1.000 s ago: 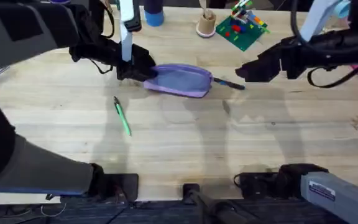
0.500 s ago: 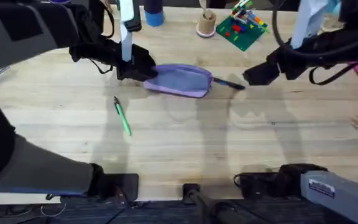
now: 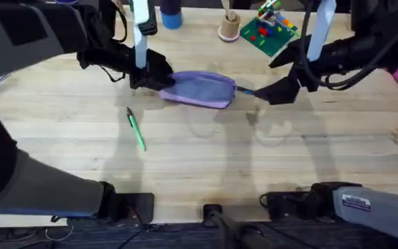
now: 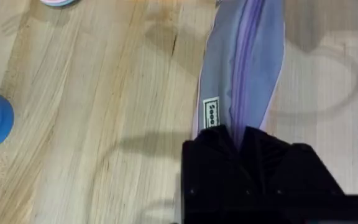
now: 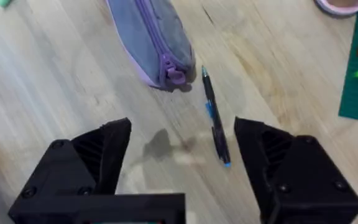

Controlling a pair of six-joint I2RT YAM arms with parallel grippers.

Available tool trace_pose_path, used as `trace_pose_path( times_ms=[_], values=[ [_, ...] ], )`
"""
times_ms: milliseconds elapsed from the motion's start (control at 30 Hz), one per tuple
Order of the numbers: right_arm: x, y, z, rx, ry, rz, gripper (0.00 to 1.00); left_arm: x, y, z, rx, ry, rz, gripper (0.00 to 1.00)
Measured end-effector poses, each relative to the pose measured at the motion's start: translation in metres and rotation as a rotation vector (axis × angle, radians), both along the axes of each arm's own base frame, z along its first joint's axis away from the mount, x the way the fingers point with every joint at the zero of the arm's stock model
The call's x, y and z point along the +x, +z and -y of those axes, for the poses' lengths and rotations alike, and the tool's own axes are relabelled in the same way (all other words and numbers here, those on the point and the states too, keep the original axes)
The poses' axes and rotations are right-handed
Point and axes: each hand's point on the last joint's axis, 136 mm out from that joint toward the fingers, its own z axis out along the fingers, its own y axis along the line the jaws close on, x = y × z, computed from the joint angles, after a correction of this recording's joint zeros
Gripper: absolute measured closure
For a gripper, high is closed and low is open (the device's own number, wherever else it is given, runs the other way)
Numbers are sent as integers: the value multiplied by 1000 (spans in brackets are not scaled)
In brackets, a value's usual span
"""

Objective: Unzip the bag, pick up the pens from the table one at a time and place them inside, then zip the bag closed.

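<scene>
The soft oblong lavender-purple pouch with a grey-blue side panel [image 3: 200,89] lies on the pale wooden plank surface [image 3: 206,159], toward the far side and a little left of centre, its length running left to right. The zipper along its top looks closed, with the purple pull tab at its right end [image 5: 173,76].

The left tool [image 3: 152,77] is at the pouch's left end. In the left wrist view its 2 black fingers [image 4: 211,146] are pressed together on the end of the pouch [image 4: 244,68], pinching the fabric at the zipper line beside a small white label.

The right tool [image 3: 273,92] hovers just right of the pouch. In the right wrist view its 2 black fingers [image 5: 98,155] stand wide apart with the dark pen in view between them, on the wood below, close to the pouch's right end [image 5: 148,40].

The slim dark blue-black pen with blue accents [image 5: 215,118] lies on the surface just beside the pouch's right end, close to the zipper pull; in the overhead view it shows between the pouch and the right tool [image 3: 247,90].

The slim bright green pen [image 3: 137,129] lies on the surface nearer than the pouch and to its left, well apart from both tools, angled from far-left to near-right.
</scene>
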Motion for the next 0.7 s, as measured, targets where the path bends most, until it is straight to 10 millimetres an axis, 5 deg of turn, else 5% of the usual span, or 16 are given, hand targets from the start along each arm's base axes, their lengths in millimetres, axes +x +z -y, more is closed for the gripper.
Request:
trace_pose_path(
  times_ms=[300,700],
  values=[
    [3,-17,-5,15,38,-46,6,0,0,0,0,0,0,958],
    [-4,-48,-37,66,200,-124,6,0,0,0,1,0,0,958]
  ],
)
